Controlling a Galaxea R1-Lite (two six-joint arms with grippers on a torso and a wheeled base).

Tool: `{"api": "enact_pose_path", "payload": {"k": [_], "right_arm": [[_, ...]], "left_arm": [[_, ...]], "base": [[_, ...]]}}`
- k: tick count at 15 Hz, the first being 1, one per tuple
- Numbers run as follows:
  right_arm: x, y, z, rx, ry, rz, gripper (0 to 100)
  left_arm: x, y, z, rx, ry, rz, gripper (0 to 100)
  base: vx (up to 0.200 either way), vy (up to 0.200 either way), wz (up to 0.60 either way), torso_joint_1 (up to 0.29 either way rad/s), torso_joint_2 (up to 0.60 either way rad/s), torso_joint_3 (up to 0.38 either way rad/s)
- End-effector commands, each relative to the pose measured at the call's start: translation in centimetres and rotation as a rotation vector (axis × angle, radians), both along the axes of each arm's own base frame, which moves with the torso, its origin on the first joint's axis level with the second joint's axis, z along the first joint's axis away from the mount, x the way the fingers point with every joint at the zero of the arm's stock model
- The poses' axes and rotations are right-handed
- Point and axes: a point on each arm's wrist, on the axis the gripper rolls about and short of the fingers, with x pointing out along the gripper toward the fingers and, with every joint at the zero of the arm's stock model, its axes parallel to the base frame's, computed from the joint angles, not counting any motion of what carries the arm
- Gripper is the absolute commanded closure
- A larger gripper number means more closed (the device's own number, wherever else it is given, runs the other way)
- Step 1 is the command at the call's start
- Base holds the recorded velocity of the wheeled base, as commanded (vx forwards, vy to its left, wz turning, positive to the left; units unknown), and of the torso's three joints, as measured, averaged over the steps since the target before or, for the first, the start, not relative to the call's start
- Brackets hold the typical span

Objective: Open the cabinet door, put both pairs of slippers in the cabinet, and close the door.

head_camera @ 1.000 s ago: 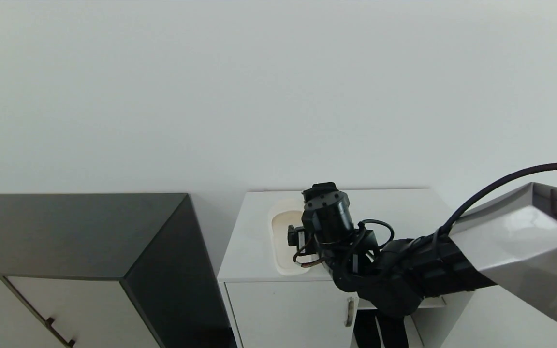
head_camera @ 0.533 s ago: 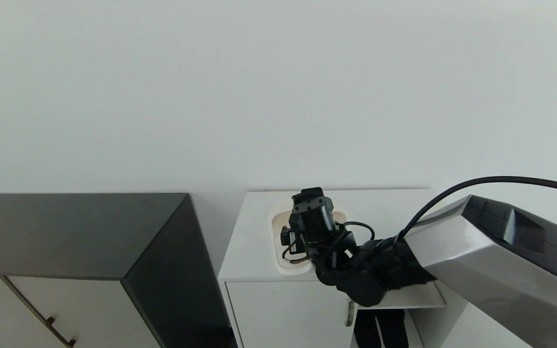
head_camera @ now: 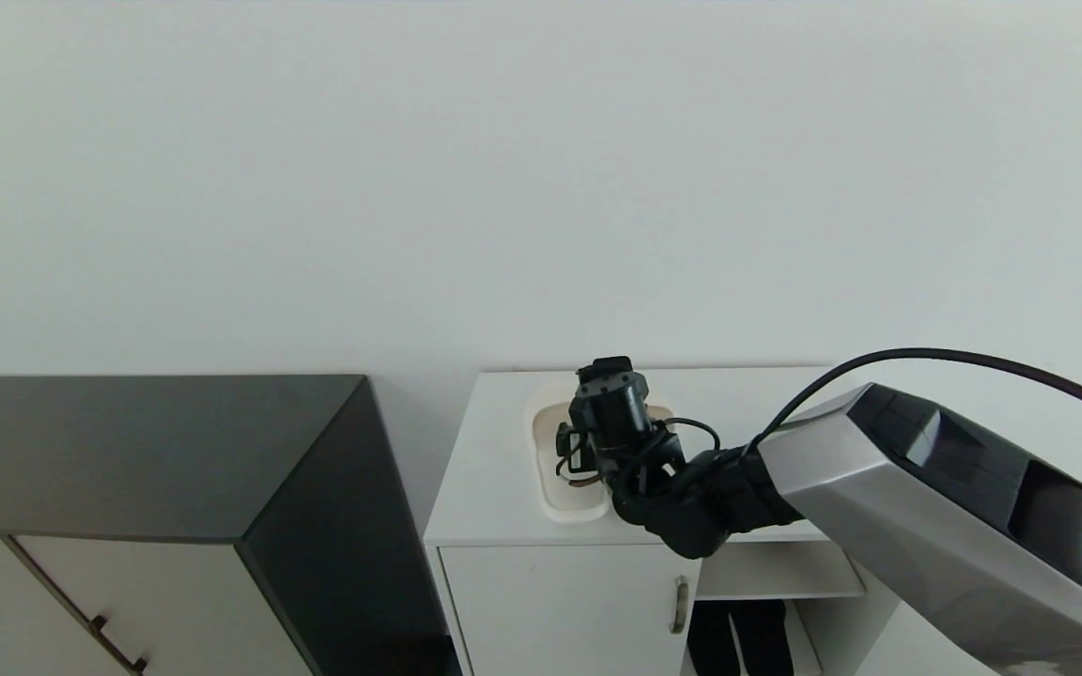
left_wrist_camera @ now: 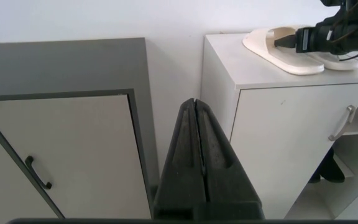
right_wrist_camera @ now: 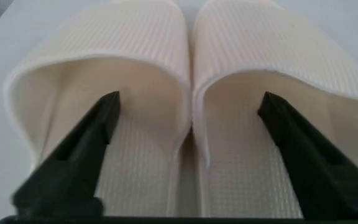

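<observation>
Gaping wide, one finger inside each cream slipper (right_wrist_camera: pixel 135 43), the right gripper (right_wrist_camera: pixel 190 102) holds nothing; an off-centre squeeze could catch only one.

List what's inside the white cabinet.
Open right half: a shelf and a dark pair of slippers below it. The left half is hidden behind the closed door.

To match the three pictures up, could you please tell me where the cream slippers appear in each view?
Head view: the cream slippers lie on the white cabinet, left of the middle of its top.
Left wrist view: on that cabinet's top, above its door.
Right wrist view: close up, side by side, the right gripper with jaws spread, one at each slipper's mouth.
Shared landmark: the cabinet's white top.
</observation>
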Motion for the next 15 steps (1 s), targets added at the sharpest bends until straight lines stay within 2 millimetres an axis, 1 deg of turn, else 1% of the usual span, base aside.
{"api": "enact_pose_path", "payload": {"k": [1,4,6,7,9,10,11,12,13,15], "right_arm": [[0.9,-0.6,-0.5,-0.003,0.004,-0.019,100],[1.0,-0.7,-0.5,-0.006,0.006,-0.022,100],[0.5,-0.2,-0.4,-0.004,0.002,-0.012,100],[0.0,0.0,0.2,0.004,-0.005,-0.005,100],[-1.7,-0.5,2.4,0.016,-0.014,0.01,100],[-2.9,-0.9,3.6,0.023,-0.02,0.024,100],[-4.6,-1.2,4.7,0.027,-0.025,0.045,100],[-5.7,-1.6,5.3,0.03,-0.028,0.06,100],[-8.5,-2.4,6.7,0.037,-0.037,0.1,100],[-12.1,-3.7,7.9,0.033,-0.033,0.148,100]], "left_arm": [[0.0,0.0,0.0,-0.002,0.001,0.0,100],[0.0,0.0,0.0,0.0,-0.001,0.0,100],[0.0,0.0,0.0,-0.003,0.001,0.0,100],[0.0,0.0,0.0,-0.003,0.001,0.002,100],[0.0,0.0,0.0,-0.005,0.001,0.002,100],[0.0,0.0,0.0,-0.005,0.001,0.002,100],[0.0,0.0,0.0,-0.003,0.003,0.002,100],[0.0,0.0,0.0,-0.003,0.001,0.002,100],[0.0,0.0,0.0,-0.003,0.001,0.002,100],[0.0,0.0,0.0,-0.003,0.001,0.002,100]], "base": [[0.0,0.0,0.0,0.0,0.0,0.0],[0.0,0.0,0.0,0.0,0.0,0.0],[0.0,0.0,0.0,0.0,0.0,0.0],[0.0,0.0,0.0,0.0,0.0,0.0],[0.0,0.0,0.0,0.0,0.0,0.0],[0.0,0.0,0.0,0.0,0.0,0.0],[0.0,0.0,0.0,0.0,0.0,0.0],[0.0,0.0,0.0,0.0,0.0,0.0],[0.0,0.0,0.0,0.0,0.0,0.0],[0.0,0.0,0.0,0.0,0.0,0.0]]}}
